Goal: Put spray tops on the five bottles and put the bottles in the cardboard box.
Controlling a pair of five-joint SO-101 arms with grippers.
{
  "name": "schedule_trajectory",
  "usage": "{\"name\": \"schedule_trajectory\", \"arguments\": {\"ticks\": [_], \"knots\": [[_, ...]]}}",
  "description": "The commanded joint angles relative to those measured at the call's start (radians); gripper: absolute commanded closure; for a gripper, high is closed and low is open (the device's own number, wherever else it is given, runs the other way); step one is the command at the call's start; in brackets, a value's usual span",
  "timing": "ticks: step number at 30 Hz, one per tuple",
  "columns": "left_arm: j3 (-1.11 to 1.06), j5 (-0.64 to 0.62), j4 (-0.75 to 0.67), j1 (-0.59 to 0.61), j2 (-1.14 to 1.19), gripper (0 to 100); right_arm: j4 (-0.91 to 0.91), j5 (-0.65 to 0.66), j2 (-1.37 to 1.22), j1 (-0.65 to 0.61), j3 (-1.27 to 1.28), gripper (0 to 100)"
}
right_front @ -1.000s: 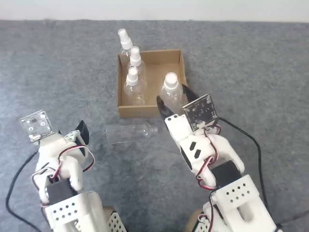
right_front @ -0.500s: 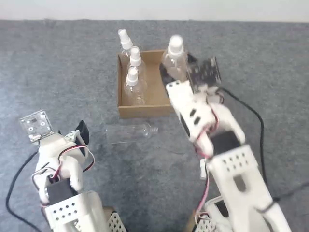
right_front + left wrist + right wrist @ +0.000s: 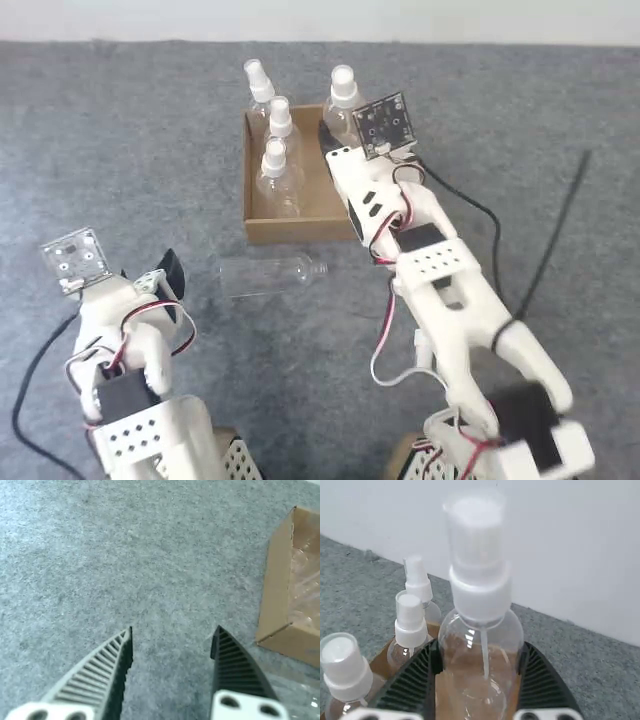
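Above the cardboard box (image 3: 300,230), right pincer (image 3: 479,652) clamping a clear bottle (image 3: 479,595) — left pincer (image 3: 172,640), ribbed, spread over carpet (image 3: 100,555).

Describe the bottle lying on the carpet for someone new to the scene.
Find the cardboard box on the grey carpet. Just outside its wall nearest the arms lies a clear bottle. It alone is on its side, neck bare; the other bottles stand upright with white spray tops.
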State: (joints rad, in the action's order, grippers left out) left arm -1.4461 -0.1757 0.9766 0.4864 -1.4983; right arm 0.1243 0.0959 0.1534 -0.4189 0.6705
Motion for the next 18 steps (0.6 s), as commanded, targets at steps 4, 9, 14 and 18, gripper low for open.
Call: {"name": "schedule_trajectory", "arguments": {"ticks": [4, 9, 14, 18], "knots": [[0.005, 0.008, 0.009, 0.006, -0.012, 76, 0.054, -0.011, -0.150, 0.038, -0.210, 94.4], [0.004, 0.008, 0.009, 0.006, -0.012, 76, 0.054, -0.011, -0.303, 0.039, -0.325, 94.3], [-0.004, 0.008, 0.006, 0.006, -0.012, 76, 0.054, -0.011, -0.432, 0.048, -0.422, 94.3], [-0.004, 0.008, 0.006, 0.006, -0.012, 76, 0.050, -0.043, -0.507, 0.062, -0.480, 94.3]]}}
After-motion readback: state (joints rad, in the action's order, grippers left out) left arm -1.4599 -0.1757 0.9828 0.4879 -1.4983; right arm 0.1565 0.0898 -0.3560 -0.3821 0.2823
